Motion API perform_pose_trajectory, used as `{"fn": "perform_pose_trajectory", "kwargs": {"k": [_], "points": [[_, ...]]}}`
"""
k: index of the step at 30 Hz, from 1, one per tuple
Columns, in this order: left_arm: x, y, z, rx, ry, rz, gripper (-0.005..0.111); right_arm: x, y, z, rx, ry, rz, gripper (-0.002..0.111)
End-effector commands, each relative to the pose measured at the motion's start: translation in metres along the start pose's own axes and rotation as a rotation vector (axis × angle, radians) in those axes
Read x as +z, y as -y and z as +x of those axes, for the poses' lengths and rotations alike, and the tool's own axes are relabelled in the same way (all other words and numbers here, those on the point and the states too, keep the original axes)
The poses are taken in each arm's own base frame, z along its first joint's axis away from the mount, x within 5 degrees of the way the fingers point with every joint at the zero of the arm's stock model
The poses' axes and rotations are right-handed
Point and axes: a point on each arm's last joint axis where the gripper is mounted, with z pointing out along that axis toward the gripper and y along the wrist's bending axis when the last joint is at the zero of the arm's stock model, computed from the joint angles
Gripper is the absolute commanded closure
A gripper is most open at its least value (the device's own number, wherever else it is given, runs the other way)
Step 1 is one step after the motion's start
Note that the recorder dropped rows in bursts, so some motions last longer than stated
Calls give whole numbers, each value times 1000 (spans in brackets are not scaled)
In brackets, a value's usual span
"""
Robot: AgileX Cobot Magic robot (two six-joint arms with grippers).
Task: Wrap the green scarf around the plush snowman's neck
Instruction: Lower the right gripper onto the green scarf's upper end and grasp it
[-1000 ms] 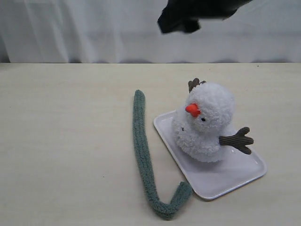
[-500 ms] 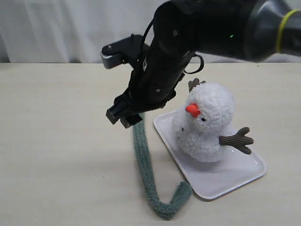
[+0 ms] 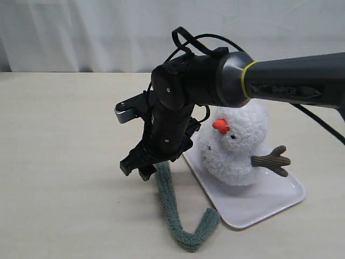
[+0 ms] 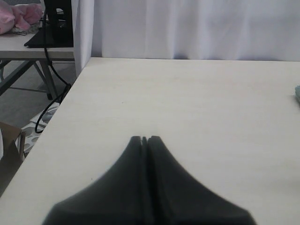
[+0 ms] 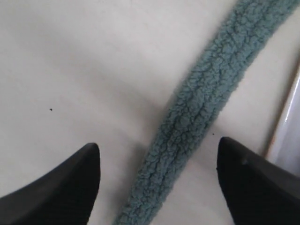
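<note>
— Green scarf [image 3: 171, 208] is lying along the counter [image 3: 64, 162], beside the tray [image 3: 280, 197]. Which way from the right gripper [image 5: 158, 152]?
— Directly beneath: its fingers [image 5: 70, 187] are standing apart, straddling the strip across its long axis. The left gripper [image 4: 145, 139], fingers together, is sitting farther off

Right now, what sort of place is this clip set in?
Probably a robot lab workstation: a pale tabletop closed off by a white curtain, and past the curtain's edge in the left wrist view another desk with trailing cables.
</note>
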Motion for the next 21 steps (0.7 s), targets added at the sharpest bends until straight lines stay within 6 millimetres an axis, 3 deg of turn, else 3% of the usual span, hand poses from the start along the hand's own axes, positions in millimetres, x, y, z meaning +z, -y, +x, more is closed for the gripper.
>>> {"fn": "perform_pose_trajectory", "kwargs": {"k": [1, 21], "points": [[0, 0, 0, 10, 11, 3, 107, 13, 0, -4, 34, 21, -1, 42], [0, 0, 0, 10, 11, 3, 107, 71, 9, 0, 62, -40, 92, 45]]}}
